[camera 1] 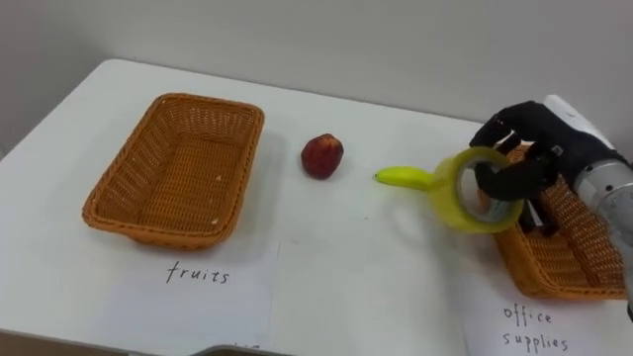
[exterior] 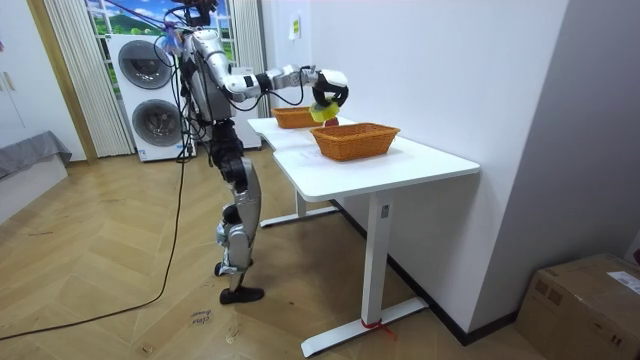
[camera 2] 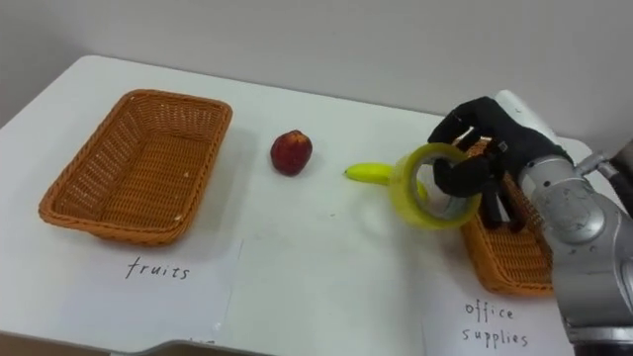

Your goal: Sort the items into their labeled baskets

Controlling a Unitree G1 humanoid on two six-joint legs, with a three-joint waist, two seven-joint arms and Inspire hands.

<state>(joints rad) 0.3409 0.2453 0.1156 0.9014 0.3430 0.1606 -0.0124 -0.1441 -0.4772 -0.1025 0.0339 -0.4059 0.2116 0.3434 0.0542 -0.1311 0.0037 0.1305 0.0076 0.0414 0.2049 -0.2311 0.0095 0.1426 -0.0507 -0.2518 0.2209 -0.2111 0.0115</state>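
A rectangular woven orange wicker basket point(camera 1: 176, 166) is sitting on the left of the white worktop point(camera 1: 346, 267), holding nothing, with a white paper sheet bearing handwriting point(camera 1: 198, 287) lying in front of it. To its right, well apart from the basket, a small round red fruit point(camera 1: 322, 156) is resting on the worktop. Further right, a small yellow banana point(camera 1: 404, 177) is lying on its side, its right end hidden behind a yellow ring-shaped roll of tape point(camera 1: 447, 196). The right robot hand point(camera 1: 529, 138) is gripping this roll, its dark fingers curling through the hole, and is holding it clear of the worktop just beside the left rim of a second orange wicker basket point(camera 1: 569, 262). Another handwritten paper sheet point(camera 1: 524, 331) is lying before that basket. In the room view, the robot is standing at the worktop with this arm stretched out over it.
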